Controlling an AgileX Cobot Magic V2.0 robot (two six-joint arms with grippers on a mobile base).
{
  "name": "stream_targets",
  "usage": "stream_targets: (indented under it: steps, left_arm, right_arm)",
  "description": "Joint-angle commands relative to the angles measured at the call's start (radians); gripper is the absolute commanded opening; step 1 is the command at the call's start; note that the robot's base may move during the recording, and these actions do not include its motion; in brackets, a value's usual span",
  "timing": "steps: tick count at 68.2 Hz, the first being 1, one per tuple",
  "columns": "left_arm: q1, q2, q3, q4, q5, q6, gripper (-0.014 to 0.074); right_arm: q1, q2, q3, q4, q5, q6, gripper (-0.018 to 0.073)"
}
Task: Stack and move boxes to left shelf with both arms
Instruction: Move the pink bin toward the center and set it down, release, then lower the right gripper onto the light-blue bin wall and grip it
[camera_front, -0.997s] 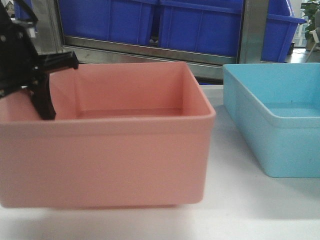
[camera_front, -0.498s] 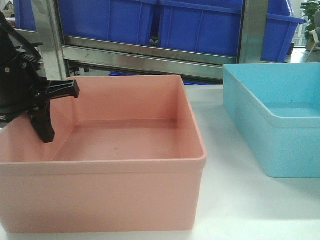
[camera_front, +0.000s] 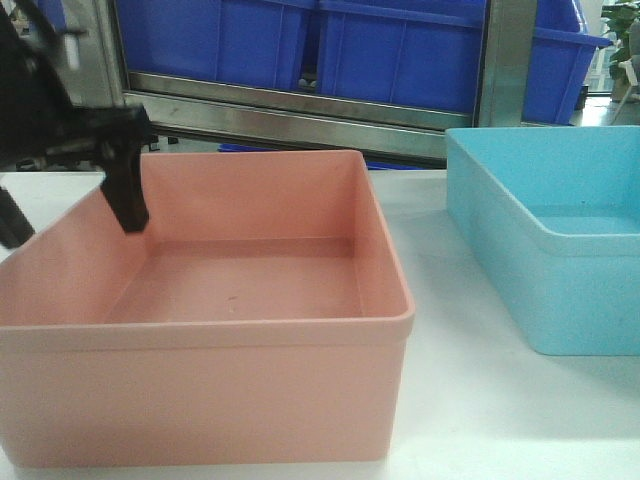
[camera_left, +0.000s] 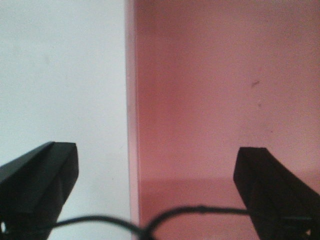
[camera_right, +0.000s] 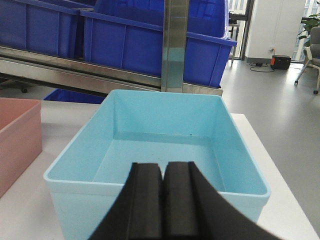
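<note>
Left pincer (camera_left: 155, 159) spread astride the pink tub (camera_left: 210, 90) wall, having just let go of it; right pincer (camera_right: 162, 175) pressed together, facing the blue tub (camera_right: 165, 112).

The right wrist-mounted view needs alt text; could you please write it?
The right arm's black gripper, shut, faces an empty light sky-blue plastic tub on a white tabletop. A salmon-pink plastic tub shows at left, dark blue bins on a steel rack behind.

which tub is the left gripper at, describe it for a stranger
Start at the white tabletop in front of the steel rack of dark blue bins. Two open tubs sit on it; take the salmon pink tub, the one whose wall the open left gripper straddles, not the sky blue tub beside it.
</note>
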Motion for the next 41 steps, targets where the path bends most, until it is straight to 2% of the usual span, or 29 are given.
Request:
stream_targets:
  steps: [1,9,15,21,30,41]
  left_arm:
    - [-0.009,-0.121,-0.033,0.007,0.029,0.066,0.0565]
    - [-0.009,-0.258,0.001,0.02,0.058,0.135,0.0564]
    - [-0.009,-0.364,0.052,0.031,0.052,0.142,0.0558]
    - [-0.009,-0.504,0.127,0.031,0.03,0.144,0.051]
    - [-0.009,-0.687,0.243,0.031,-0.053,0.146,0.0391]
    - [-0.009,-0.885,0.388,0.057,-0.137,0.146,0.0173]
  right_arm:
    - [-0.006,-0.004,-0.003,-0.002,-0.084,-0.012,0.0049]
    - [-0.006,-0.004,-0.003,-0.002,-0.084,-0.012,0.0049]
    - [-0.006,-0.004,-0.003,-0.002,-0.084,-0.012,0.0049]
    - [-0.006,-0.004,-0.003,-0.002,-0.084,-0.012,0.0049]
    - [-0.006,-0.004,-0.003,-0.002,-0.085,-0.012,0.0049]
    - [-0.006,-0.004,-0.005,0.021,-0.101,-0.001,0.0049]
